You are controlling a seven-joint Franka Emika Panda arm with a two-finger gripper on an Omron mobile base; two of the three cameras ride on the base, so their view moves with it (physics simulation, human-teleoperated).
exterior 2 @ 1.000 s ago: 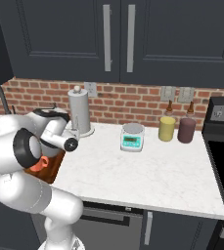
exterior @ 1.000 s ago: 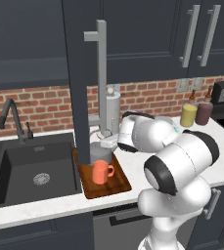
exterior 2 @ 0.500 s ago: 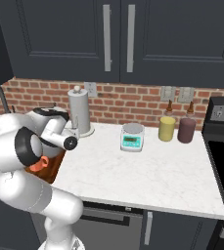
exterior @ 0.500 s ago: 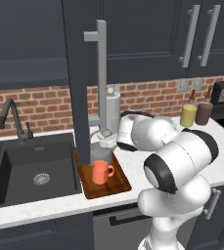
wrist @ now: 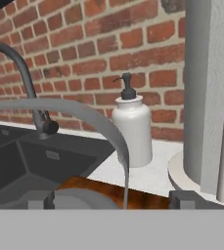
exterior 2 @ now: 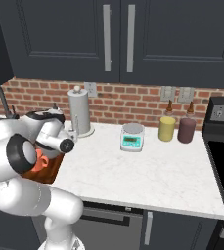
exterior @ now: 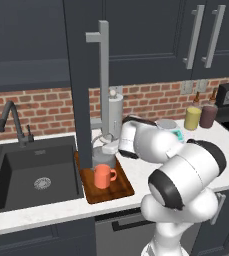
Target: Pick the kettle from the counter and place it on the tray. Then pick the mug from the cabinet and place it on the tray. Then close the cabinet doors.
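The brown wooden tray (exterior: 117,190) lies on the white counter (exterior 2: 133,171) beside the sink. The orange-red mug (exterior: 103,176) stands upright on the tray, and the grey kettle (exterior: 102,158) sits on it just behind the mug. My gripper (exterior: 111,147) hovers low at the kettle. In the hand view its fingertips (wrist: 182,197) stand wide apart, open, with the kettle's arched handle (wrist: 91,114) and lid (wrist: 79,199) between and just ahead of them. A cabinet door (exterior: 83,75) stands open edge-on above the tray, its long silver handle (exterior: 103,85) facing me.
A black sink (exterior: 33,177) with a dark faucet (wrist: 15,68) lies left of the tray. A white soap dispenser (wrist: 131,129) and a paper-towel roll (exterior 2: 79,112) stand at the brick wall. A scale (exterior 2: 131,137), a yellow tumbler (exterior 2: 167,129) and a maroon tumbler (exterior 2: 186,130) are further right.
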